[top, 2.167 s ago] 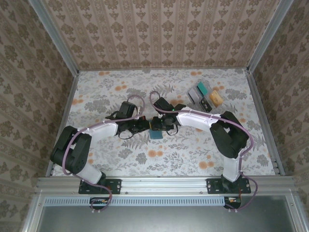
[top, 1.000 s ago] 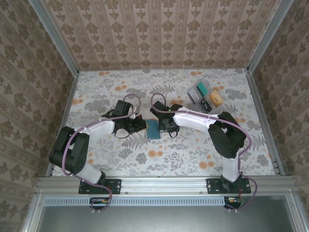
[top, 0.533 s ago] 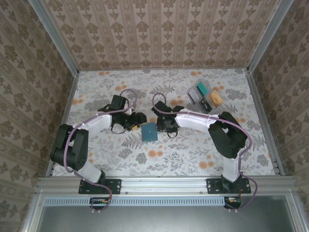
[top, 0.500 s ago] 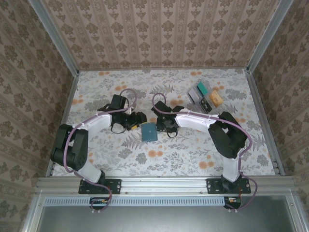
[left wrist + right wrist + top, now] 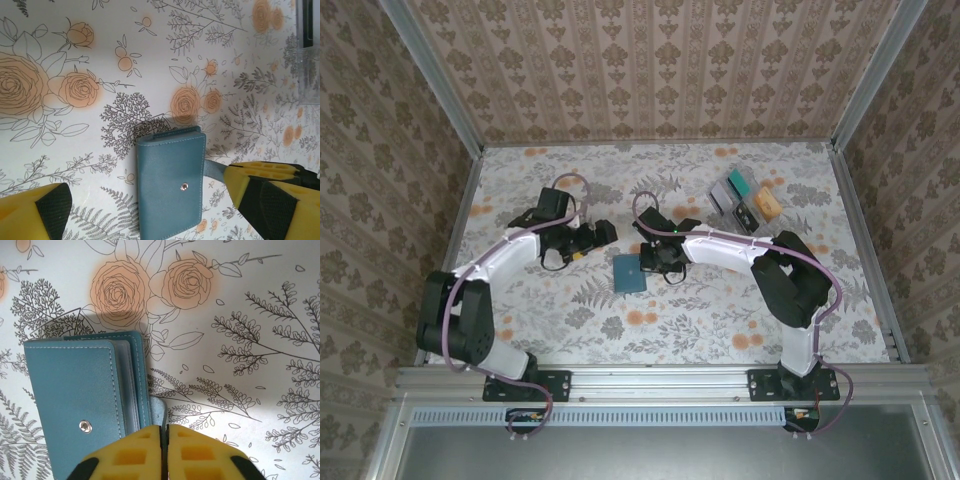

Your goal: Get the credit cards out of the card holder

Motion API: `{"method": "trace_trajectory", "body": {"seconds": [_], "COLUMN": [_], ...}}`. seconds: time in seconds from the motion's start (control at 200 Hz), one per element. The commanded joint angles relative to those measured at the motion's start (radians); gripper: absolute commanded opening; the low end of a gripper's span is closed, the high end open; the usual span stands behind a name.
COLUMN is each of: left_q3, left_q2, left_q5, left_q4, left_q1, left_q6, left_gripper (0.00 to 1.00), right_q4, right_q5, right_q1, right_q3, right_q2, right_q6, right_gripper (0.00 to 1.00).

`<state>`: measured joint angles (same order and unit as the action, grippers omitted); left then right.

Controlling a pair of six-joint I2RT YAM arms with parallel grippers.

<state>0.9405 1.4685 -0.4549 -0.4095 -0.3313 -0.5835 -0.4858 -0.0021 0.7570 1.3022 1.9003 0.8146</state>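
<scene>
Slate-blue card holder (image 5: 629, 273) lies closed, cards stacked inside.

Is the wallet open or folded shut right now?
Folded shut: the wallet lies flat, panels stacked, card edges showing between them. Its snap is bare, the tab pinched in the right gripper.

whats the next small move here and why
Likely bring the open left tool down onto the wallet to hold it steady, so the right tool, shut on the strap, can peel the cover open. The wallet lies closed with the cards showing just their edges, and the left tool is off it.
</scene>
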Motion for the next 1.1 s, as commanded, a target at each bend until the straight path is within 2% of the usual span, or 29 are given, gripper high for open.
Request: {"method": "trace_trajectory", "body": {"seconds": [0.0,0.16,0.485,0.62,0.73,0.89,1.095], "left_q3": [-0.034,-0.090,-0.185,-0.256,-0.283,-0.265,-0.208], "left_q2": [-0.073,-0.147,-0.244,-0.278,-0.273,-0.250,-0.189], "left_q5": [0.014,0.021,0.020,-0.012,-0.016,-0.027,-0.067], "left_q4": [-0.031,-0.036,-0.003,0.069,0.091,0.092,0.116], "left_q1": [0.005,0.009,0.010,0.009,0.009,0.011,0.011], "left_q6": [-0.024,-0.059,-0.107,-0.165,-0.161,-0.128,-0.096], "left_gripper": [1.00,1.00,1.00,1.00,1.00,1.00,1.00], "right_q4": [-0.019,0.025,0.126,0.049,0.012,-0.039,-0.132], "right_q5": [-0.007,-0.020,-0.149,-0.112,-0.105,-0.055,0.074], "right_q1": [-0.003,-0.001,0.002,0.001,0.001,-0.005,-0.029], "right_q3": [0.030,-0.012,-0.067,0.011,0.044,0.045,-0.008], "right_q2": [-0.002,-0.112,-0.264,-0.233,-0.189,-0.175,-0.224], "right_q6": [-0.040,-0.064,-0.056,-0.073,-0.086,-0.089,-0.090], "right_gripper": [0.06,0.05,0.06,0.06,0.05,0.05,0.05]}}
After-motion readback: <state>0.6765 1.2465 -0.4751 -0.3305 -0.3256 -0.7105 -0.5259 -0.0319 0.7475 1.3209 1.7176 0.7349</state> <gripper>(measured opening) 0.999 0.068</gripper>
